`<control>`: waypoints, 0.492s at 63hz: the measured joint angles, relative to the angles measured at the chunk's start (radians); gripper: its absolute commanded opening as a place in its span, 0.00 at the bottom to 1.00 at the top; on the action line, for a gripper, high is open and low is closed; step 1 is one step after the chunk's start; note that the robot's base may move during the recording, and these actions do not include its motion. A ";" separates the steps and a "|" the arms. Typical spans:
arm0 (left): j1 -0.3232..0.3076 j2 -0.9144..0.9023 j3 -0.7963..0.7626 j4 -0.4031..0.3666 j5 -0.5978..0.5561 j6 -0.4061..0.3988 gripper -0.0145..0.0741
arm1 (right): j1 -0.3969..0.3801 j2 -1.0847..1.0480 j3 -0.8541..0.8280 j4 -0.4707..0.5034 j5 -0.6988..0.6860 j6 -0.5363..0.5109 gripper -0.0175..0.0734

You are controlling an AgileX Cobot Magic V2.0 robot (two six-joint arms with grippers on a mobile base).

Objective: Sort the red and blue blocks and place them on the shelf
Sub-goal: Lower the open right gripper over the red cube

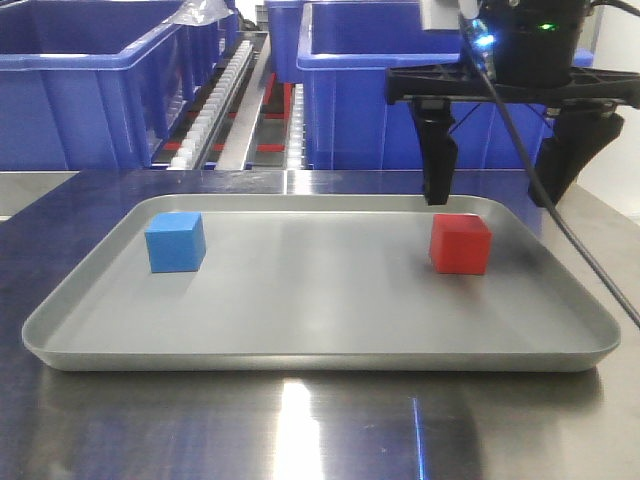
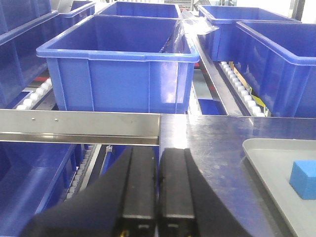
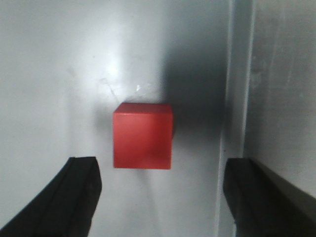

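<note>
Red block [image 1: 460,243], right side of tray [image 1: 300,350]: right gripper [image 1: 493,190] spread wide above, apparently staged to straddle it. Left gripper [image 2: 158,197] clenched, empty.

Stainless-steel desk [image 1: 120,440] with blue storage bins behind it.
The desk surface is brushed metal and carries a bright vertical reflection [image 1: 297,425] of overhead light near its front edge. A shallow grey tray [image 1: 300,362] with rounded corners lies flat on it. Beyond the rear edge stand large blue plastic bins: a left bin [image 1: 80,100] and a right bin [image 1: 370,110], side by side with a gap between. The left wrist view shows further bins [image 2: 118,84] in rows.
</note>
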 measured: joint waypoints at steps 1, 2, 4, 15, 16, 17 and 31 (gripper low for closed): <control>0.000 0.000 0.000 0.000 0.000 0.000 0.31 | 0.001 0.000 -0.002 0.000 0.000 0.000 0.88; 0.000 0.000 0.000 0.000 0.000 0.000 0.31 | 0.003 0.000 -0.002 0.000 0.000 0.000 0.88; 0.000 0.000 0.000 0.000 0.000 0.000 0.31 | 0.003 0.000 -0.002 0.000 0.000 0.000 0.88; 0.000 0.000 0.000 0.000 0.000 0.000 0.31 | 0.003 0.018 -0.002 -0.002 -0.002 0.000 0.88; 0.000 0.000 0.000 0.000 0.000 0.000 0.31 | 0.003 0.020 -0.002 -0.002 -0.004 0.000 0.88; 0.000 0.000 0.000 0.000 0.000 0.000 0.31 | 0.003 0.023 -0.002 -0.002 -0.004 0.000 0.88; 0.000 0.000 0.000 0.000 0.000 0.000 0.31 | 0.016 0.029 -0.002 -0.006 -0.025 0.000 0.88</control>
